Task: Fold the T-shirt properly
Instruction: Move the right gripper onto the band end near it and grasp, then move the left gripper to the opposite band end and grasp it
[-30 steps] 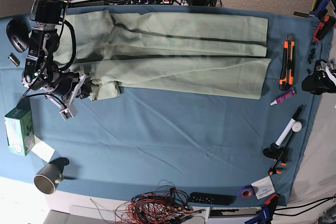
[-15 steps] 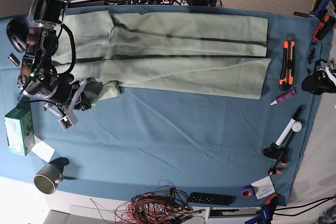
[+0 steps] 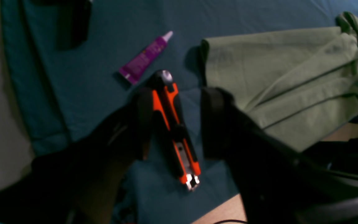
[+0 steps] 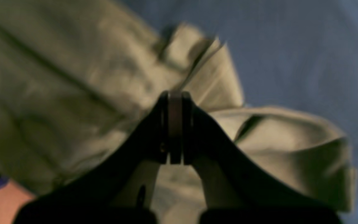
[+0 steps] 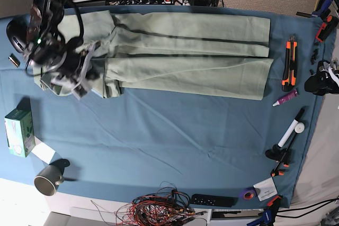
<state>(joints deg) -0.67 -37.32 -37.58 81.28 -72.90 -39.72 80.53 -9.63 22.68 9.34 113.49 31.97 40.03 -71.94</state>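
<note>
- Covering most of the view, the table (image 5: pixel 169 146) wears a blue-teal cloth, with tools lined along the side near the left arm and a mug (image 5: pixel 48 179) and small box (image 5: pixel 19 132) at the other end.
- Lying across the far half of that table, the T-shirt (image 5: pixel 190 56) is a long pale green band with both sides turned in; its collar end, under the right arm, is bunched and rumpled.
- The right hand (image 4: pixel 175 102) has its fingers pressed together over the bunched collar end; the blurred wrist view does not let me tell whether a thin layer of fabric is pinched between them.
- The left hand (image 3: pixel 176 121) hangs with its fingers apart, holding nothing, above the orange utility knife (image 3: pixel 174 130), just beside the shirt's hem.
- A purple tube (image 3: pixel 144 57) lies near the knife, clear of the fabric.
- To do this step well, I judge that the collar end should be carried flat and square toward the hem, edges lined up, without dragging the lower layers out of their folds; the left hand should pin the hem, clear of the knife.
</note>
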